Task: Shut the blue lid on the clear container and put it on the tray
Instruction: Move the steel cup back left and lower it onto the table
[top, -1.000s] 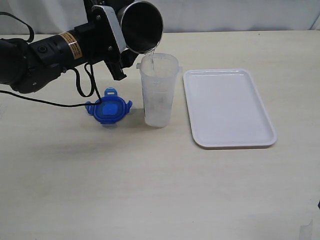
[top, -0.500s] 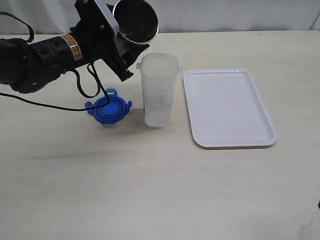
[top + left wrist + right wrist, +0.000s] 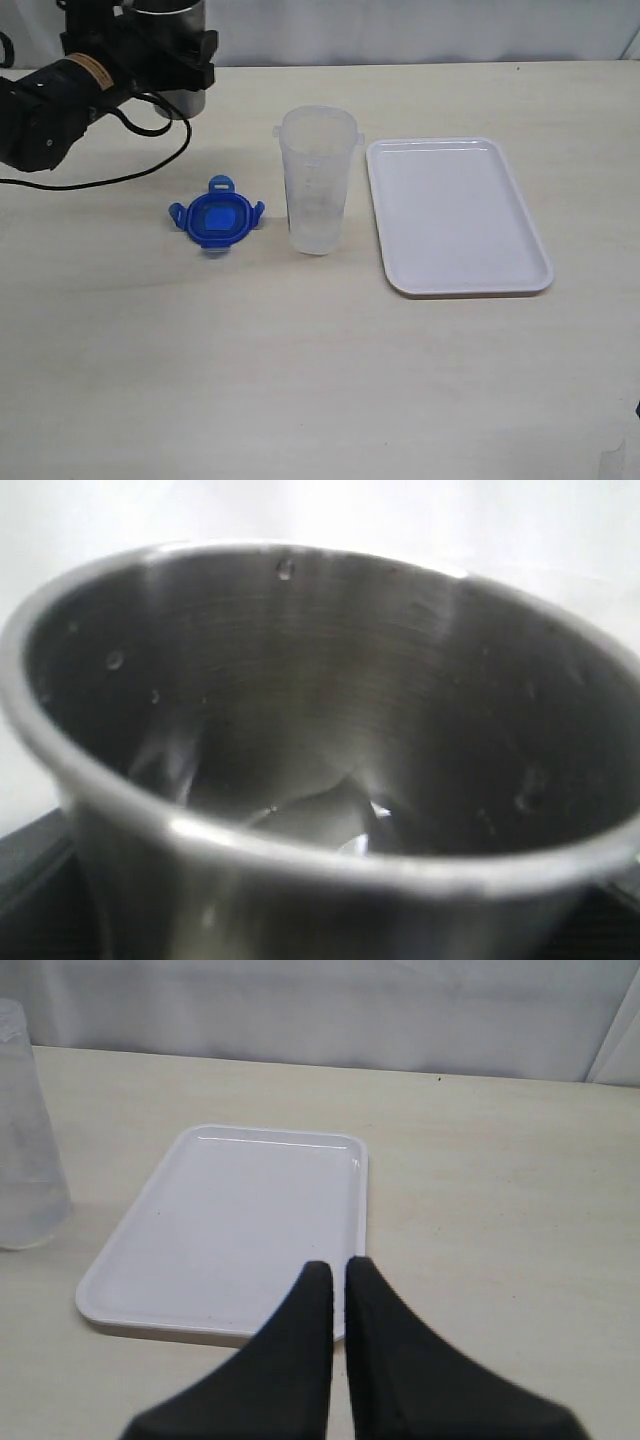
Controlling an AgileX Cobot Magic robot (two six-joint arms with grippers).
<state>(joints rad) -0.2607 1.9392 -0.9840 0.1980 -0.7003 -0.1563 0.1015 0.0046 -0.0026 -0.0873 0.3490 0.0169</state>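
At the far left, a grey metal cup (image 3: 182,98) is held upright by the left gripper (image 3: 170,55). The blue lid (image 3: 216,219) is laid flat on the bench (image 3: 300,380), apart from the clear container (image 3: 317,180), which stands uncovered just beside the tray (image 3: 457,215). The right gripper (image 3: 338,1272) is clenched on nothing.

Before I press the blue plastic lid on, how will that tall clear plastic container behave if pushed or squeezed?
The tall clear plastic container stands narrow and high on a small base, so a sideways push would probably tip it. Its see-through walls look thin and may flex under a firm squeeze.
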